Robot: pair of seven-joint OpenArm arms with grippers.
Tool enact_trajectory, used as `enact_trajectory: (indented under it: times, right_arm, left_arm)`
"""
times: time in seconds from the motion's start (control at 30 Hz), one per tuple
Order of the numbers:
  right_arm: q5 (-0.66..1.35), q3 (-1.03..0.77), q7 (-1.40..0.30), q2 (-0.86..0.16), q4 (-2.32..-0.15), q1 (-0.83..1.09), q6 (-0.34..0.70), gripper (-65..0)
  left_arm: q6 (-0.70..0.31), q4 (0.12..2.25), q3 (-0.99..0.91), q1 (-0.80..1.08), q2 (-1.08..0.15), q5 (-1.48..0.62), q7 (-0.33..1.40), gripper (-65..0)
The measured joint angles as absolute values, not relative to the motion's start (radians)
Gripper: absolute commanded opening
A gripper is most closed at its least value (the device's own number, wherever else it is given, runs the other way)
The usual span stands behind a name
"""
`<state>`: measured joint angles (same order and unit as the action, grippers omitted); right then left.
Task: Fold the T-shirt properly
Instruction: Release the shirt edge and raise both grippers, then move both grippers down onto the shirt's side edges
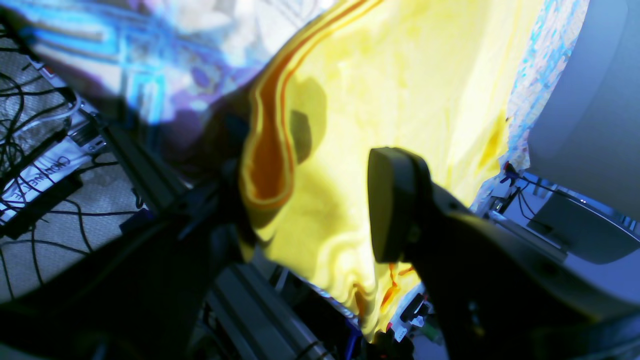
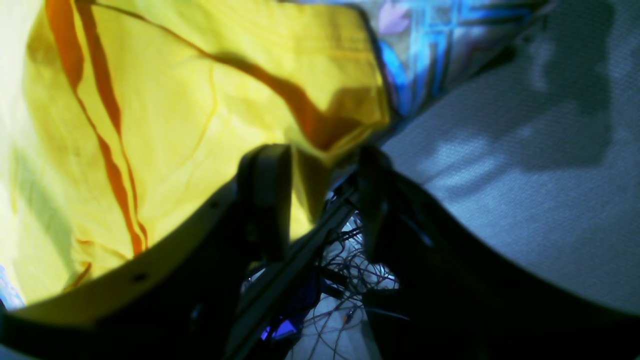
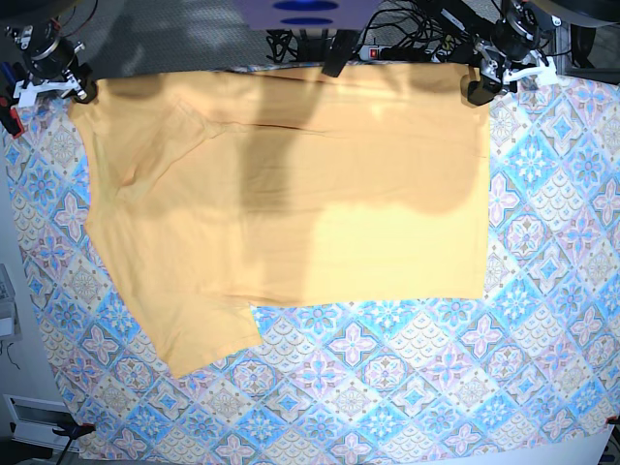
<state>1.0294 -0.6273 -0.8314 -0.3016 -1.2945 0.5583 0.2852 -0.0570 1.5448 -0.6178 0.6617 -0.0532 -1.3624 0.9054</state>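
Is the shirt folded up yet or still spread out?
Spread out: in the base view the T-shirt lies broad across the patterned tablecloth.

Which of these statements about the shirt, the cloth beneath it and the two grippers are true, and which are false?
1. The T-shirt is yellow-orange. True.
2. The tablecloth is plain red. False: it carries a tile pattern with blue and pink.
3. The left gripper has its jaws apart. True.
4. The right gripper is at the middle of the shirt. False: it is at a corner.
5. In the base view, both grippers are near the shirt's upper edge. True.
6. The shirt is folded into a small square. False: it lies spread wide over the tablecloth.
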Motion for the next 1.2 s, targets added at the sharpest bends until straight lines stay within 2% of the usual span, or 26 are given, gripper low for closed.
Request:
enact_trajectory:
  times: [0.13,0.27,0.5,0.63,0.8,1.0,1.2]
  right_arm:
    - [1.029,-0.686,-0.823,-0.308,-1.295,0.560,0.284,-35.2]
    - [1.029,-0.709,-0.828,-0.305,-1.295,0.559,0.284,-31.4]
    - [1.028,-0.712,-0.831,-0.306,-1.300,0.552,0.284,-31.6]
    - [1.017,-0.714,-0.830,-0.306,-1.341,0.534,0.284,-31.6]
    - [0.907,-0.716,-0.828,-0.307,-1.431,0.496,0.283,-31.6]
    - [0.905,-0.702,-0.832,-0.305,-1.475,0.465,0.287,-31.6]
    - [0.907,-0.605,-0.839,-0.308,-1.530,0.402,0.294,-31.6]
  left_arm:
    - [-0.057,1.545,-0.619,0.662,-0.053,-1.363,0.905,-31.6]
    - [-0.057,1.545,-0.619,0.662,-0.054,-1.363,0.905,-26.3]
    - [-0.058,1.545,-0.657,0.663,-0.055,-1.362,0.910,-25.2]
    - [-0.057,1.545,-0.715,0.665,-0.058,-1.355,0.970,-25.2]
    - [-0.058,1.545,-0.770,0.665,-0.059,-1.356,0.984,-25.2]
    - [-0.057,1.549,-0.779,0.628,-0.059,-1.354,0.990,-25.2]
    - [-0.057,1.695,-0.776,0.615,-0.086,-1.356,0.985,-25.2]
